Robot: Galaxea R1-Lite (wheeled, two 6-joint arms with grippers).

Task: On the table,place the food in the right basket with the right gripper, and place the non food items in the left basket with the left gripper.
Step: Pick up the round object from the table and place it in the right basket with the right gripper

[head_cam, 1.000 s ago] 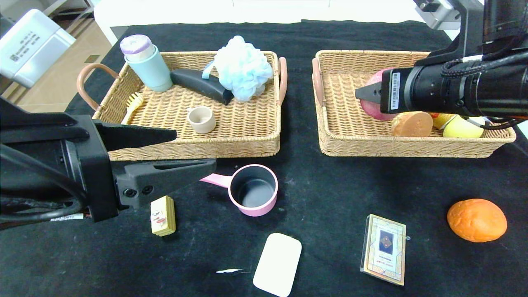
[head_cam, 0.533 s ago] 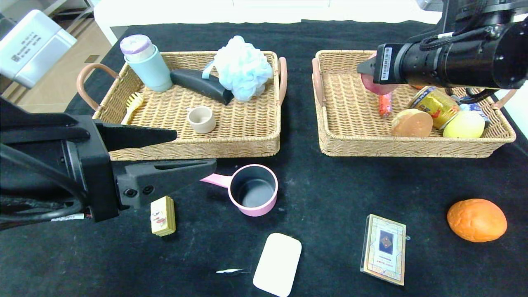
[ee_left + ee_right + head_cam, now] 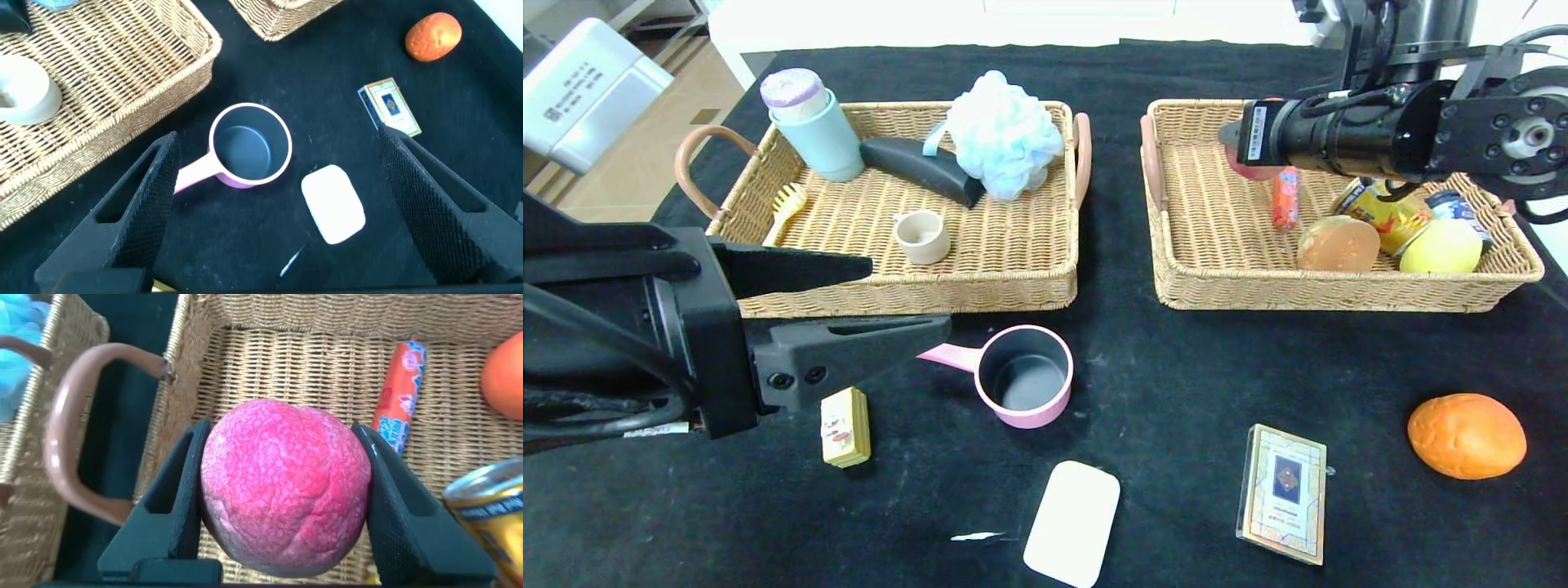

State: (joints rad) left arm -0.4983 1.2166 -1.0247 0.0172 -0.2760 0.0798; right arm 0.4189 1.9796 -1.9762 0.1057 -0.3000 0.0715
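My right gripper is shut on a round pink fruit and holds it above the far left part of the right basket; little of the fruit shows in the head view. My left gripper is open and empty, above the table in front of the left basket, with a pink pot below it. On the table lie the pink pot, a yellow block, a white pad, a card box and an orange fruit.
The right basket holds a sausage, a bun, a can and a lemon. The left basket holds a blue bottle, a black item, a blue loofah, a beige cup and a brush.
My right gripper has moved toward the back of the right basket with the pink fruit in it, uncovering the sausage and the can. The left arm has not moved.
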